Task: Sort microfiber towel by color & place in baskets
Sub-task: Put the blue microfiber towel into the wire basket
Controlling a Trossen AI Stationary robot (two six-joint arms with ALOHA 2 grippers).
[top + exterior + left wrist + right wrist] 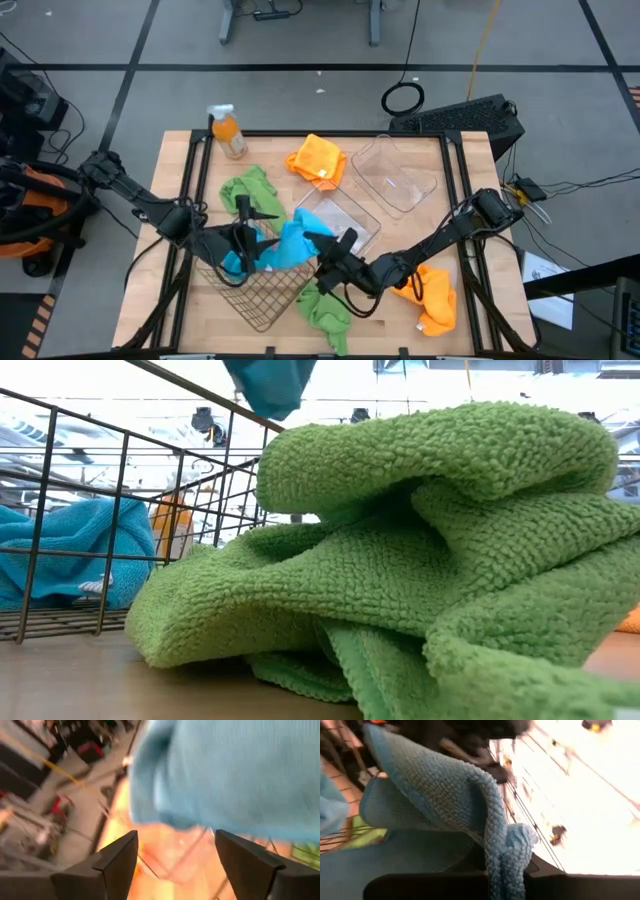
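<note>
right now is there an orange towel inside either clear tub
No. In the high view both clear tubs hold no orange cloth; one orange towel lies on the table beside them, the other near the right edge.

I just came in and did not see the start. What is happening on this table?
Two robot arms are sorting small towels. The right hand is shut on a blue towel at the wire basket, where another blue one lies. The left hand, open, is right beside it. Two green towels and two orange ones lie on the table.
</note>
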